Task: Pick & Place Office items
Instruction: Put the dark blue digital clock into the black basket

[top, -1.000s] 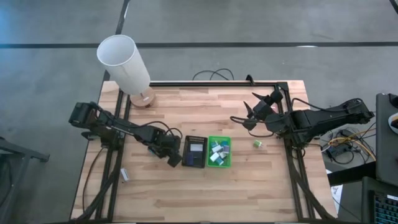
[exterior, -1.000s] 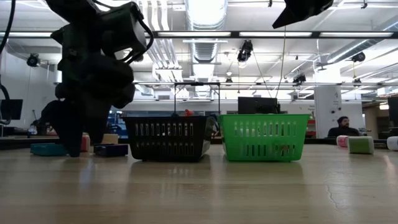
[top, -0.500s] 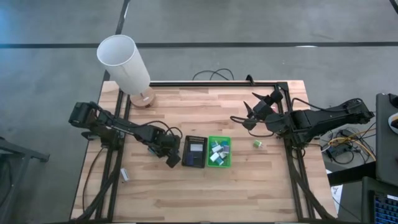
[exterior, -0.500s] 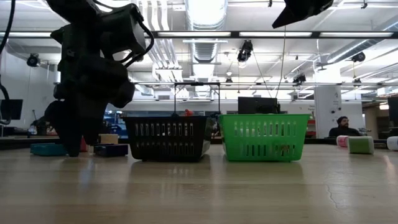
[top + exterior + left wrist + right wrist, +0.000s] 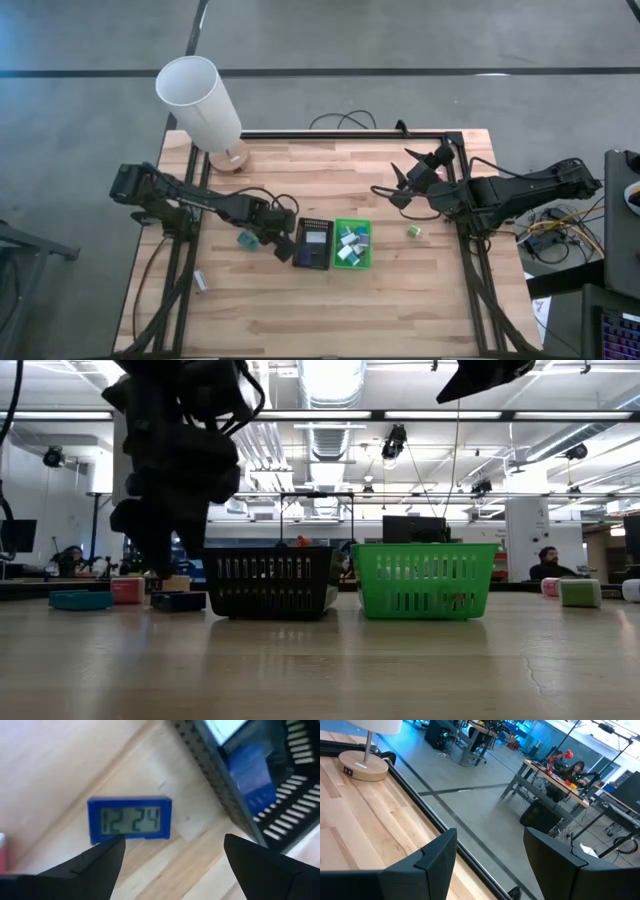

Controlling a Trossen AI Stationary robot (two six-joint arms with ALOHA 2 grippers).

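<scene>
A dark-blue flat clock (image 5: 130, 817) lies on the bare table beside the black tray (image 5: 312, 244). It also shows in the low view (image 5: 180, 600). My left gripper (image 5: 272, 240) hangs open above it, fingers spread (image 5: 172, 865), touching nothing. A teal block (image 5: 243, 238) and a pink block (image 5: 127, 590) lie to the clock's left. The black tray holds a blue item (image 5: 247, 775). The green tray (image 5: 352, 243) holds several small blocks. A small green block (image 5: 413, 231) lies alone at the right. My right gripper (image 5: 402, 186) waits open and empty, raised over the table's far right.
A white lampshade (image 5: 198, 100) on a round wooden base (image 5: 232, 158) stands at the far left corner. Cables (image 5: 345, 122) lie by the far edge. In the low view a white-green block (image 5: 580, 592) and a pink one (image 5: 548, 587) sit at the right.
My left gripper has risen from table height and gone a little toward the far edge and the black tray. This has uncovered the teal block to its left. The blocks and trays have stayed in place.
</scene>
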